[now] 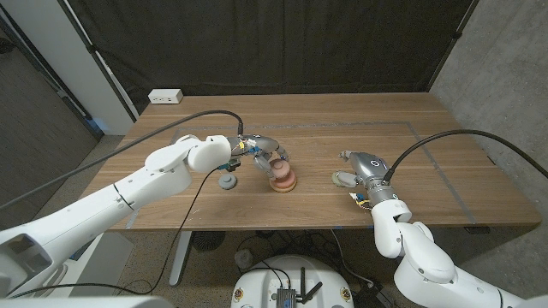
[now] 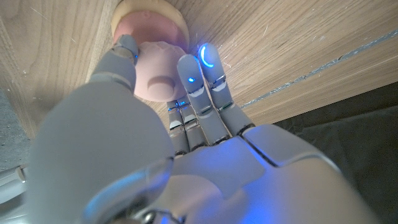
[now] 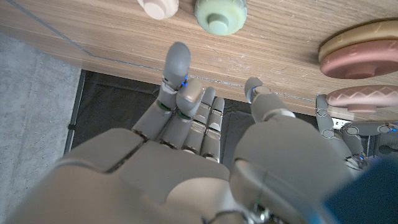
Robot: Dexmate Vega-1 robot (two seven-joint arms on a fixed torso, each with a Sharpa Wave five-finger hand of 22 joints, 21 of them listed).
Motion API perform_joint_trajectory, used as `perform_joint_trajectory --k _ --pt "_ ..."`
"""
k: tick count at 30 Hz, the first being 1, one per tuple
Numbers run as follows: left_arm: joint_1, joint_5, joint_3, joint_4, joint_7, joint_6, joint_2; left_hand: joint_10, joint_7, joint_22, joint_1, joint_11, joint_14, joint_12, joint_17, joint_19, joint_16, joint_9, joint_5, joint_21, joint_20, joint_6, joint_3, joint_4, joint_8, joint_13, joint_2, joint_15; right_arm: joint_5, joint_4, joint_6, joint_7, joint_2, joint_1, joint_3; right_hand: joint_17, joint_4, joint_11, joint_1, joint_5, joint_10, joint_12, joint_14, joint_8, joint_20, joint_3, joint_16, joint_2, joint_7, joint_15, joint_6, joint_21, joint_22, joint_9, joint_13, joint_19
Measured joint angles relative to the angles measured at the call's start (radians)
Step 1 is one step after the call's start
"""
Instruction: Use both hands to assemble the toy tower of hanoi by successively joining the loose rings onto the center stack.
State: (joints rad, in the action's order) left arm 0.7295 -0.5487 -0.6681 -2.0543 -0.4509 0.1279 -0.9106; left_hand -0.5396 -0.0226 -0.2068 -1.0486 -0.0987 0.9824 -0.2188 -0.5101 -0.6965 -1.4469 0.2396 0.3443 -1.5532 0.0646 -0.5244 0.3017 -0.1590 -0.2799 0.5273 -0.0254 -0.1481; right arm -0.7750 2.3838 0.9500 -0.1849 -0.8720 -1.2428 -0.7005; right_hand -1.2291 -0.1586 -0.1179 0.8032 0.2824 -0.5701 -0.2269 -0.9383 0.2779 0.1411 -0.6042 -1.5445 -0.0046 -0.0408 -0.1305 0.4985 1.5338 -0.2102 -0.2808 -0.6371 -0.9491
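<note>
Head view: your left hand (image 1: 261,152) grips a pink ring (image 1: 277,162) just above the stack (image 1: 283,179) at surface centre; your right hand (image 1: 360,167) waits at 3 o'clock, released.

Left wrist view: the ring hangs over the stack (image 2: 149,25), so you're seating it; centre it, then lower.

Right wrist view: a green ring (image 3: 220,12) and a pale ring (image 3: 158,7) lie loose beyond your spread fingers (image 3: 177,62).

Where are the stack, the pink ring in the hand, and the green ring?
stack (image 1: 283,180), head view, its side.
pink ring (image 2: 160,78), left wrist view, its face by the knob.
green ring (image 3: 220,12), right wrist view, its face above the knob.
</note>
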Motion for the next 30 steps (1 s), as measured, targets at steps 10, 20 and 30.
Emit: perform_joint_trajectory --k 10,20,30 --pt "-0.020 -0.033 -0.023 0.002 -0.021 0.006 0.019 0.000 0.000 0.000 0.001 0.000 0.000 0.000 0.000 0.000 0.000 0.000 -0.001 0.000 0.000 0.000 0.000 0.000 0.000 0.000 -0.001 0.000 0.006 0.007 0.003 -0.009 -0.006 -0.007 0.004 0.000 -0.006 0.000 0.001 0.000 0.000 0.003 0.000 -0.002 0.000 -0.006 0.000 0.012 -0.004 0.000 0.004 0.001 -0.002 0.000 -0.005 0.000" --pt "-0.025 -0.073 -0.037 0.005 -0.024 0.013 0.031 0.000 -0.001 0.000 0.006 0.000 0.000 0.004 0.000 0.000 0.000 0.000 -0.002 0.000 0.000 -0.001 -0.003 -0.003 0.002 0.015 0.005 0.000 0.012 0.011 0.006 -0.019 -0.009 -0.013 0.007 0.000 -0.005 0.000 0.001 0.000 0.000 0.003 0.000 -0.002 0.000 -0.006 0.000 0.011 -0.004 0.000 0.004 0.001 -0.002 -0.005 -0.005 0.000" --pt "-0.025 -0.085 -0.047 0.026 -0.021 0.012 0.047 0.000 -0.001 0.000 0.006 0.000 0.000 0.009 -0.002 0.000 0.000 0.005 -0.002 0.000 0.000 -0.001 -0.004 -0.004 0.002 0.030 0.008 0.000 0.018 0.012 0.009 -0.025 -0.013 -0.016 0.008 0.000 -0.005 0.000 0.001 0.000 0.000 0.003 0.000 -0.001 0.000 -0.005 0.000 0.011 -0.004 0.000 0.004 0.001 0.001 -0.005 -0.005 0.000"
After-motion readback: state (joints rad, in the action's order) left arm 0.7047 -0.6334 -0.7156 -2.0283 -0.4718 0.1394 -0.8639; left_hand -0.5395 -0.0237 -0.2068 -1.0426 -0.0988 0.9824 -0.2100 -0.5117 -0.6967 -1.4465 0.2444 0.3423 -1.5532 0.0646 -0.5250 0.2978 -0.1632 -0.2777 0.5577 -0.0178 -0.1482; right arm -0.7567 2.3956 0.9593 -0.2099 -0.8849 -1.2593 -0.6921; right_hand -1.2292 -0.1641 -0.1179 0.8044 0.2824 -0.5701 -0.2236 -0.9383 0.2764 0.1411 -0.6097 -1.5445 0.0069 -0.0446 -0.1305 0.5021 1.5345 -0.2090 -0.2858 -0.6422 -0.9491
